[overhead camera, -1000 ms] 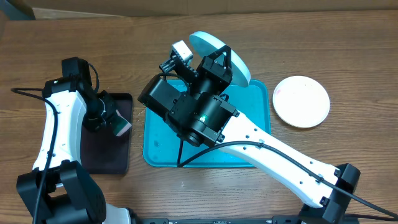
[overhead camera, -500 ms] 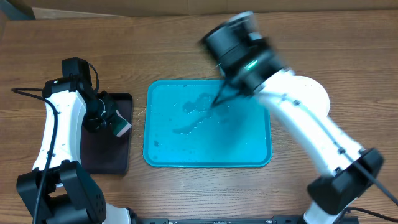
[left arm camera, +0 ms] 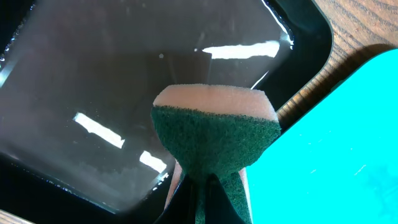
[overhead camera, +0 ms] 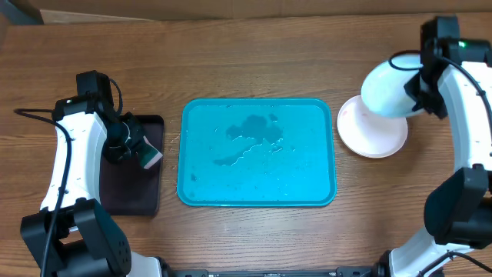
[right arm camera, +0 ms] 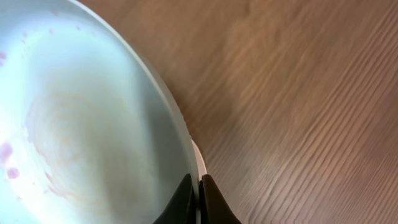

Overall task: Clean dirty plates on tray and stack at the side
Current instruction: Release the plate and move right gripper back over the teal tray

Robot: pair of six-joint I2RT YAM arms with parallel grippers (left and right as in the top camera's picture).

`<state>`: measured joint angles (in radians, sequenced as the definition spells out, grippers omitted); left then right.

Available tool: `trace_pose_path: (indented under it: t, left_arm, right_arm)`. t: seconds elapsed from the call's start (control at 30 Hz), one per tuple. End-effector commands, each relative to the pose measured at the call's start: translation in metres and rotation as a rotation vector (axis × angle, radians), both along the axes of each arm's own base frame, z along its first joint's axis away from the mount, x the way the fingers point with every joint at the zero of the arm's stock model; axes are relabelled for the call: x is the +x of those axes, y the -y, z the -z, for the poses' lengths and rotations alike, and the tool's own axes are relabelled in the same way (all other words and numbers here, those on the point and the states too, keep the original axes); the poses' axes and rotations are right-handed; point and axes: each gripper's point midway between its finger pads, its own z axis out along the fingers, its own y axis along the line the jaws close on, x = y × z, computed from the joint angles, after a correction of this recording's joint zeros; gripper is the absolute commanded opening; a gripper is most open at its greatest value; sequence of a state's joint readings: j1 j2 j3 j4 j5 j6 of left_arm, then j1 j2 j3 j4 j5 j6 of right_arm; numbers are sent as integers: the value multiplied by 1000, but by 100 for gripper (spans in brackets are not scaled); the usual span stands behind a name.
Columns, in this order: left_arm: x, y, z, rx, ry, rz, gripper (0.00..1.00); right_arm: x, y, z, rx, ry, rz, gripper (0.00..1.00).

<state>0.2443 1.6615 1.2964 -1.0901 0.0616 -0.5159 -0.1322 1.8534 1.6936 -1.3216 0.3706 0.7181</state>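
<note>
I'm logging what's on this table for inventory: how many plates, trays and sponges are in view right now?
Plates: 2 (pale mint plate in the right gripper, white plate on the table)
Trays: 2 (turquoise tray, black tray)
Sponges: 1 (sponge in the left gripper)
Total: 5
</note>
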Motion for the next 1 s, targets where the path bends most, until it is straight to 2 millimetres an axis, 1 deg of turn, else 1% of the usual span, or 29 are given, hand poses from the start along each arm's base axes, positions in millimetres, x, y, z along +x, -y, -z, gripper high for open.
trace_pose_path:
  t: [0.0,0.07,0.27,0.33,0.4,0.47,0.67,0.77,0.87,0.93,0.97]
  left_arm:
    - [-1,0,1,-7,1,15,4]
    - [-1,0,1,-7,1,15,4]
    - [-1,0,1,-7,1,15,4]
    - [-1,0,1,-7,1,15,5]
    - [-1,0,1,-7,1,15,4]
    - [-1,1,1,-8,2,15,4]
    - [-1,1,1,-8,-2,15,4]
    - [-2,1,1,-9,-3,15,5]
    - [-1,1,1,-9,-2,15,5]
    - [-1,1,1,-8,-1,15,4]
    - [-1,1,1,-8,-1,15,4]
  right_arm:
    - [-7,-9,6,79,26,52,4]
    - [-11,-11,9,88,27,74,4]
    - [-17,-15,-6,90,95,74,4]
    - [-22,-16,-6,89,104,74,4]
    - [-25,-20,1,108,114,69,4]
    - [-26,-26,12,146,113,63,4]
    - [-32,-44,58,236,95,49,4]
    - [-38,-45,75,240,84,54,4]
    - [-41,-44,85,239,83,56,4]
    - [-42,-44,86,239,83,56,4]
    - [-41,-44,86,240,84,56,8]
